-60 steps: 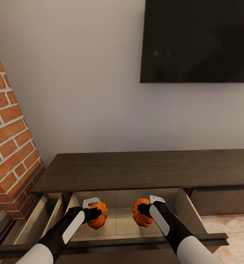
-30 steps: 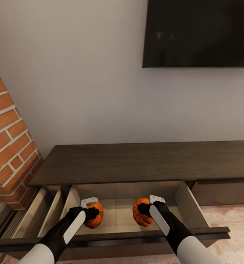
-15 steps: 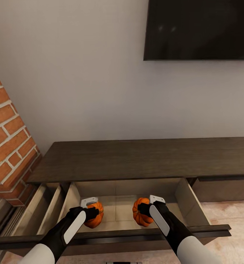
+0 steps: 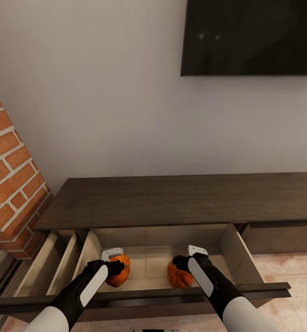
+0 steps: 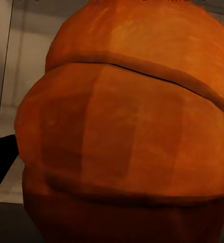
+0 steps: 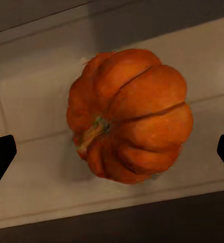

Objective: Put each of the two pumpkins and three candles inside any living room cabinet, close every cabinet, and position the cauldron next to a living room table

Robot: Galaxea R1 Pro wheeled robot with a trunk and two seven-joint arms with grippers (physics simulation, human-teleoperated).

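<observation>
The cabinet (image 4: 171, 203) is a long low dark brown unit with a pale beige drawer (image 4: 232, 252) pulled open below me. Inside the drawer, my left gripper (image 4: 118, 267) is shut on one orange pumpkin (image 4: 118, 275), whose ribbed side looms close in the left wrist view (image 5: 127, 126). The other pumpkin (image 4: 177, 276) lies on the drawer floor, on its side with its stem showing (image 6: 129, 114). Just above it my right gripper (image 4: 182, 263) is open, its fingertips (image 6: 0, 158) standing wide of the pumpkin on both sides. The candles, cauldron and table are out of view.
A red brick column (image 4: 10, 161) rises at the left. A second drawer (image 4: 56, 267) stands open beside it. A dark television (image 4: 250, 37) hangs on the wall above the unit. A closed drawer front (image 4: 282, 240) and pale floor (image 4: 296, 286) lie to the right.
The right gripper has opened and its pumpkin has dropped onto the drawer floor. The left pumpkin was lowered deeper into the drawer earlier and holds still now. The head view tilted down, then settled.
</observation>
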